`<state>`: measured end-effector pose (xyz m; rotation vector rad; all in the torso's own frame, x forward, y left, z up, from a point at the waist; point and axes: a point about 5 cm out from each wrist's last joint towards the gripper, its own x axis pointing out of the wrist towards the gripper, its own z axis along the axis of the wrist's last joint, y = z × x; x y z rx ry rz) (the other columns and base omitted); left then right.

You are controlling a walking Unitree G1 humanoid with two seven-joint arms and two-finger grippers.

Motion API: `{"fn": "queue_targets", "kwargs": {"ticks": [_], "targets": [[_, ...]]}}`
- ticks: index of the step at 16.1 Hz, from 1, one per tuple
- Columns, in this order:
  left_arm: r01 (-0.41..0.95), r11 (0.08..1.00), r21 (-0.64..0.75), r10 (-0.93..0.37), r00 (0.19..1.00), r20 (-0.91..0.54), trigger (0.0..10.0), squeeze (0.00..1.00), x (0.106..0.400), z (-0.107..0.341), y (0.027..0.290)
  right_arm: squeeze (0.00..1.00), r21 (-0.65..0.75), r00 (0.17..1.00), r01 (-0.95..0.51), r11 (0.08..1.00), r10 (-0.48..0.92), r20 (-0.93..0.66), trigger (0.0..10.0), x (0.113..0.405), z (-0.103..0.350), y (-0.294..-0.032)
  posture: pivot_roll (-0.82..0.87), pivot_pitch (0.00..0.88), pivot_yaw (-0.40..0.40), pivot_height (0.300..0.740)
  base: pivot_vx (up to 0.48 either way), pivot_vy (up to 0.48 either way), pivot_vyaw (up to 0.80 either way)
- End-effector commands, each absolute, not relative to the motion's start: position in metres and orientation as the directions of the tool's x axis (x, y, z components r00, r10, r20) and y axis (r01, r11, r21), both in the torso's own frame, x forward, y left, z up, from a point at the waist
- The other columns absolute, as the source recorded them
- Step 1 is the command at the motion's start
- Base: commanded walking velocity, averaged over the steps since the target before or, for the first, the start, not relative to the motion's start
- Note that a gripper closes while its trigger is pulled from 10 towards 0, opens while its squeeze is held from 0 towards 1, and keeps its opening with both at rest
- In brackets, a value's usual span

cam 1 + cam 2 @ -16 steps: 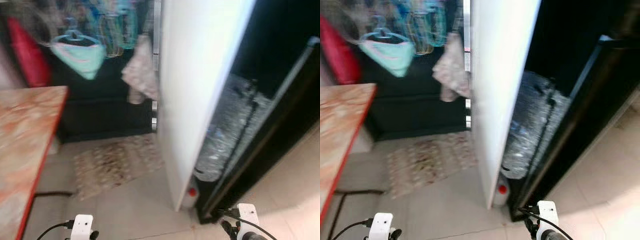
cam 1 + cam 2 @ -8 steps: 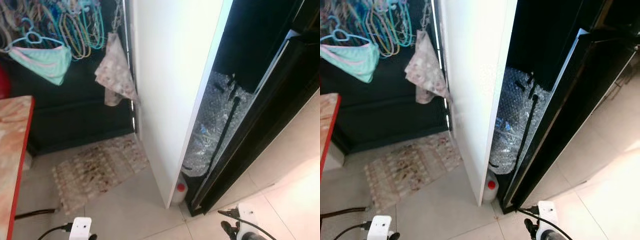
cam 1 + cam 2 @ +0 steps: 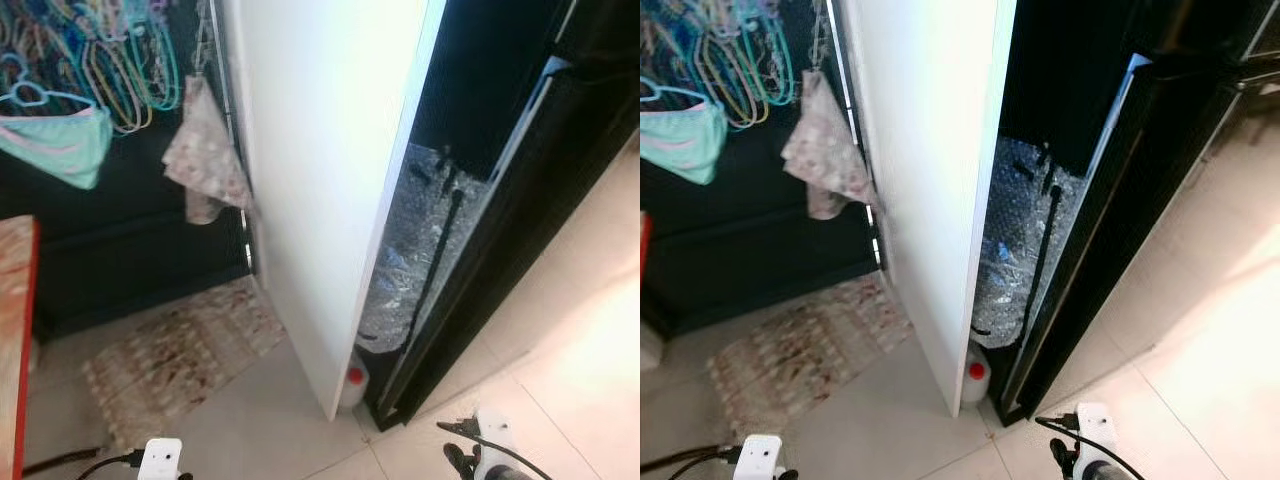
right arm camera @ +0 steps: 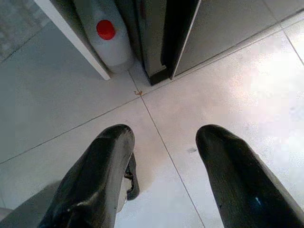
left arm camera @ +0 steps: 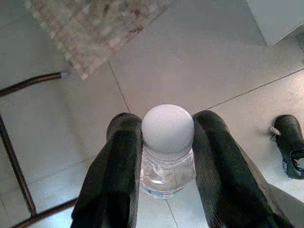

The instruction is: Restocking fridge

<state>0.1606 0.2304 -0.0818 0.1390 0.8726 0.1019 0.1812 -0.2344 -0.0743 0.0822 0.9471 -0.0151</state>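
Left gripper (image 5: 167,156) is gripping a water bottle (image 5: 167,142) over the floor (image 5: 204,61); right gripper (image 4: 164,166) is hanging wide apart near a jug (image 4: 107,38).

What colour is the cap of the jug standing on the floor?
Red; the cap on the whitish jug shows best in the right wrist view.

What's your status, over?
Left gripper shut on bottle, well above tiles. Right gripper open, empty. Fridge ahead; white panel and jug crowd the gap beside it.
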Motion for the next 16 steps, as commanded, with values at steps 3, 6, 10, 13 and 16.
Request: {"fn": "queue_targets", "kwargs": {"ticks": [3,6,10,13,16], "targets": [[-0.003,0.985,0.171,0.136,0.614,-0.777,10.0,0.00,0.1578,-0.0845,0.2282,0.00,0.057,0.577,0.048,0.997,0.019,-0.816,10.0,0.1799,-0.0749,-0.2349,0.04,0.000,0.001,0.740,0.000,0.000,-0.73],[-0.005,0.985,0.171,0.138,0.614,-0.777,10.0,0.00,0.1583,-0.0846,0.2275,0.00,0.057,0.579,0.051,0.997,0.017,-0.815,10.0,0.1801,-0.0748,-0.2349,0.04,0.003,0.000,0.740,0.000,0.000,-0.73],[-0.005,0.985,0.171,0.138,0.614,-0.777,10.0,0.00,0.1583,-0.0846,0.2275,0.00,0.057,0.579,0.051,0.997,0.017,-0.815,10.0,0.1801,-0.0748,-0.2349,0.04,0.003,0.000,0.740,0.000,0.000,-0.73],[-0.005,0.985,0.171,0.138,0.614,-0.777,10.0,0.00,0.1583,-0.0846,0.2275,0.00,0.057,0.579,0.051,0.997,0.017,-0.815,10.0,0.1801,-0.0748,-0.2349,0.04,0.003,0.000,0.740,0.000,0.000,-0.73],[-0.005,0.985,0.171,0.138,0.614,-0.777,10.0,0.00,0.1583,-0.0846,0.2275,0.00,0.057,0.579,0.051,0.997,0.017,-0.815,10.0,0.1801,-0.0748,-0.2349,0.04,0.003,0.000,0.740,0.000,0.000,-0.73]]}}
